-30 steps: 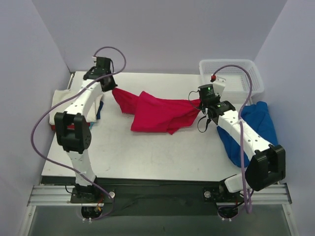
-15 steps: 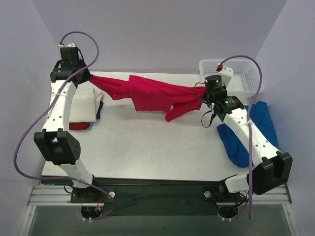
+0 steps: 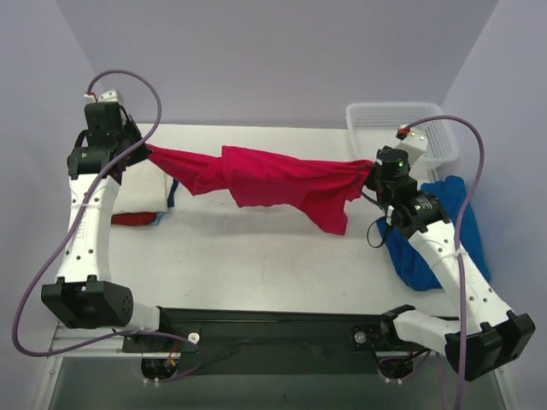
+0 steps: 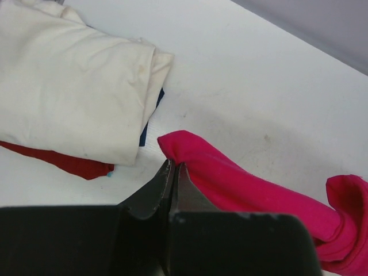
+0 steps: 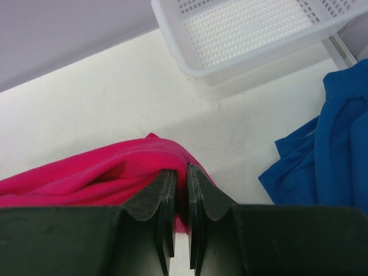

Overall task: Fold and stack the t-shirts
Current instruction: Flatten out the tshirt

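Observation:
The crimson red t-shirt (image 3: 273, 179) hangs stretched in the air between my two grippers, sagging in the middle above the table. My left gripper (image 3: 147, 152) is shut on its left end, seen in the left wrist view (image 4: 173, 168) with red cloth (image 4: 247, 190) trailing right. My right gripper (image 3: 369, 171) is shut on its right end, seen in the right wrist view (image 5: 178, 172) with red cloth (image 5: 86, 178) bunched over the jaws. The cream t-shirt (image 3: 141, 188) lies folded at the left on a small pile (image 4: 69, 98). The royal blue t-shirt (image 3: 436, 231) lies crumpled at the right (image 5: 328, 149).
A white lattice basket (image 3: 402, 128) stands at the back right corner, also in the right wrist view (image 5: 253, 34). Under the cream shirt lie a darker red cloth (image 4: 63, 164) and a dark blue edge. The white table (image 3: 256, 256) lies below the hanging shirt.
Both arms moved outward and up: the left gripper went further left, the right further right. The red shirt rose off the table and stretched into a long band.

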You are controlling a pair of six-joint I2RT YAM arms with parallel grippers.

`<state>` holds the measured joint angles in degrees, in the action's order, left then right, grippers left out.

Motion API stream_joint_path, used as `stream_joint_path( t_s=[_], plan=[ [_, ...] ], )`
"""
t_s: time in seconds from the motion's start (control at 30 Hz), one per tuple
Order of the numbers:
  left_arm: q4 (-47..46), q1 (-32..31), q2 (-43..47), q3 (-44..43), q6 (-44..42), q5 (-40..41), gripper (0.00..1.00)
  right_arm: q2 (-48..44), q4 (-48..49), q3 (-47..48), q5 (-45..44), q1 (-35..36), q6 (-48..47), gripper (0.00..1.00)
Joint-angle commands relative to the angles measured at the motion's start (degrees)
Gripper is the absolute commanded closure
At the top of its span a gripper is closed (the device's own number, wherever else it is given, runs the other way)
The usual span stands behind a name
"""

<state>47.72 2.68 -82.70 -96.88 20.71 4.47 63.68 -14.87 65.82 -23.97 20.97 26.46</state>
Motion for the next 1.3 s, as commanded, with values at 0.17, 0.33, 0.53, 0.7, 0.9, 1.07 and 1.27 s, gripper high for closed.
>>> stream_joint_path(
  t_s=[0.17,0.33,0.53,0.7,0.9,1.07,1.27],
  plan=[
    [-12.2,0.7,-3.0,19.1,4.7,-1.8,1.00,22.0,-0.2,1.1,0.9,-5.2,5.7,1.00],
    [-16.1,0.8,-8.0,20.8,6.3,0.4,1.00,35.7,-0.1,12.1,4.5,-7.5,4.2,1.00],
    [-17.2,0.8,-14.8,15.3,6.0,2.9,1.00,44.8,-0.8,23.2,8.9,-8.1,-1.2,1.00],
    [-19.4,0.8,-18.2,13.7,5.9,1.3,1.00,45.0,-1.9,26.4,7.6,-7.4,-3.0,0.47],
    [-19.3,0.7,-20.5,13.3,5.8,0.3,1.00,40.6,-2.1,26.9,4.5,3.8,-14.1,0.39],
    [-19.5,0.8,-21.5,13.9,5.7,-0.1,1.00,42.8,-4.1,26.5,6.9,17.6,-15.7,0.47],
    [-19.3,0.7,-22.6,13.9,5.6,-1.0,1.00,47.9,-6.2,28.7,13.8,25.5,-16.9,0.64]
  ],
)
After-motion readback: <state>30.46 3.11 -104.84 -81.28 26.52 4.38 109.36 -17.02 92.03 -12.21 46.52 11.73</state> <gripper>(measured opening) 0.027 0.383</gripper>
